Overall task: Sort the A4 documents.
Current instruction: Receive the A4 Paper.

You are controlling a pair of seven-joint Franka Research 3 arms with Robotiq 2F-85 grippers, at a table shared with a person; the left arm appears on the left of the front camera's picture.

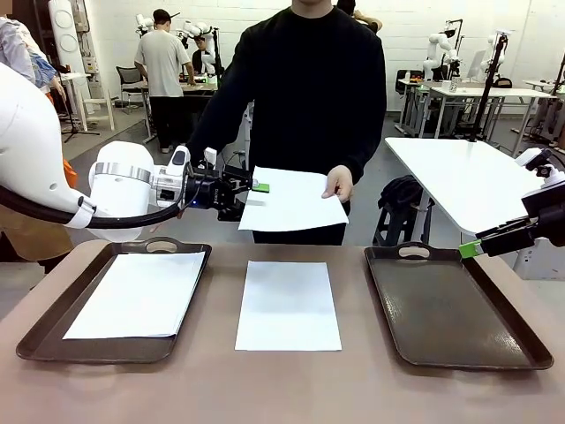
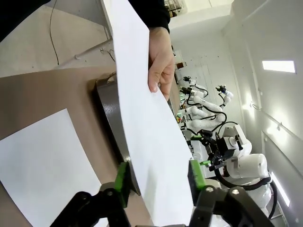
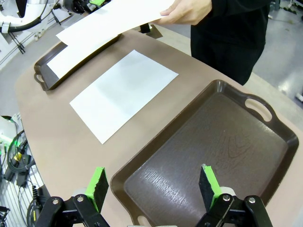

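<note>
a4 sheet (image 1: 291, 199) in person's hand (image 1: 338, 184) looks light, floppy; grip left edge. left gripper (image 1: 256, 187) closing around it, right gripper (image 3: 154, 184) wide, empty.

We see plain white A4 documents (image 1: 288, 305), dark brown trays (image 1: 459, 309), brown table (image 1: 282, 389), green pads (image 3: 98, 182), black sleeve (image 1: 366, 106).

Bright workshop with a white block wall (image 1: 406, 26) at twelve o'clock and grey floor (image 1: 115, 146) at ten o'clock. A white table (image 1: 459, 181) stands at three o'clock, with white benches (image 1: 494, 91) at two o'clock.
</note>
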